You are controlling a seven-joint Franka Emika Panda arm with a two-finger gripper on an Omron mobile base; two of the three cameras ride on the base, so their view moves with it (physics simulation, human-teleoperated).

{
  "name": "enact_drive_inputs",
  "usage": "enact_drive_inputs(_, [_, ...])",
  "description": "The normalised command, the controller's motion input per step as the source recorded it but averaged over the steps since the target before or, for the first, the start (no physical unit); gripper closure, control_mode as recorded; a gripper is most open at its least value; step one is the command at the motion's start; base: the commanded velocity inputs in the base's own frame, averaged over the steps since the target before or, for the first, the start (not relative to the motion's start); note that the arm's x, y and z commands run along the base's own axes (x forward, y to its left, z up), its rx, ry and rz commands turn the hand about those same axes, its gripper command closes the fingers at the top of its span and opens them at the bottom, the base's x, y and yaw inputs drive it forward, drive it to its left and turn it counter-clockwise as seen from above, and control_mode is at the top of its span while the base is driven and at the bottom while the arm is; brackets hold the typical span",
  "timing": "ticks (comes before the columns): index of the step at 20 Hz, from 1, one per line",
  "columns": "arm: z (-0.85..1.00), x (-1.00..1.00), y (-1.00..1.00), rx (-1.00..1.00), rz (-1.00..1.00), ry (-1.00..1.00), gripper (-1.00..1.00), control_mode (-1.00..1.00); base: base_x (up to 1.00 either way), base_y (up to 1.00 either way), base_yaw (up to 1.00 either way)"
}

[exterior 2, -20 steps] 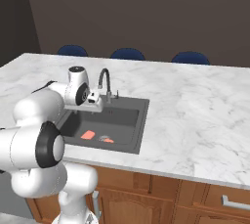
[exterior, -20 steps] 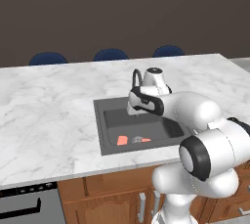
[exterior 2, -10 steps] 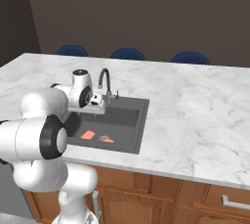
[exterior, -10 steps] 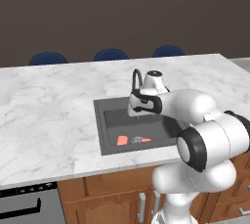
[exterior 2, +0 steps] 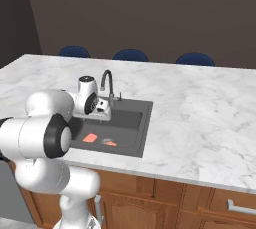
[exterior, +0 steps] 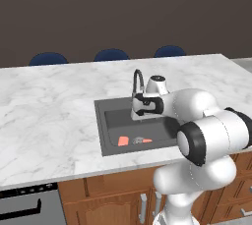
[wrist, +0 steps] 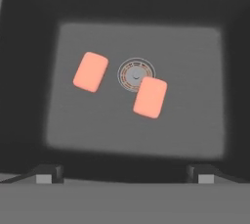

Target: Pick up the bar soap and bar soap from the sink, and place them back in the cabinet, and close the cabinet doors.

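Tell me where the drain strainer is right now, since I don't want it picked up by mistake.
In the hand view, the drain strainer sits on the sink floor between the two soap bars, its edge partly overlapped by the right-hand bar.

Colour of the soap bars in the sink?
Both soap bars are salmon-pink; clearest in the hand view.

Two salmon-pink bar soaps lie apart on the grey floor of the sink (wrist: 195, 130). One soap (wrist: 91, 72) is left of the round drain strainer (wrist: 136, 75); the other soap (wrist: 150, 97) overlaps the strainer's lower-right edge in this view. Both are tilted slightly. The jaws (wrist: 125, 175) are spread wide at the bottom, with nothing between their tips.
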Motion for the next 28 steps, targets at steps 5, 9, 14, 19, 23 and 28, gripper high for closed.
enact_drive_inputs(5, [-0.18, 0.09, -0.08, 0.00, 0.00, 0.00, -1.00, -1.00, 0.00, 0.00, 0.00])
enact_drive_inputs(9, [-0.11, 0.07, -0.07, 0.00, 0.00, 0.00, -1.00, -1.00, 0.00, 0.00, 0.00])
enact_drive_inputs(14, [-0.16, 0.09, -0.07, 0.00, 0.00, 0.00, -1.00, -1.00, 0.00, 0.00, 0.00])
enact_drive_inputs(19, [-0.18, 0.08, -0.05, 0.00, 0.00, 0.00, -1.00, -1.00, 0.00, 0.00, 0.00])
enact_drive_inputs(23, [-0.14, 0.04, -0.04, 0.01, 0.00, 0.01, -1.00, -1.00, 0.00, 0.00, 0.00])
enact_drive_inputs(28, [-0.10, 0.06, -0.04, 0.02, 0.00, 0.01, -1.00, -1.00, 0.00, 0.00, 0.00])
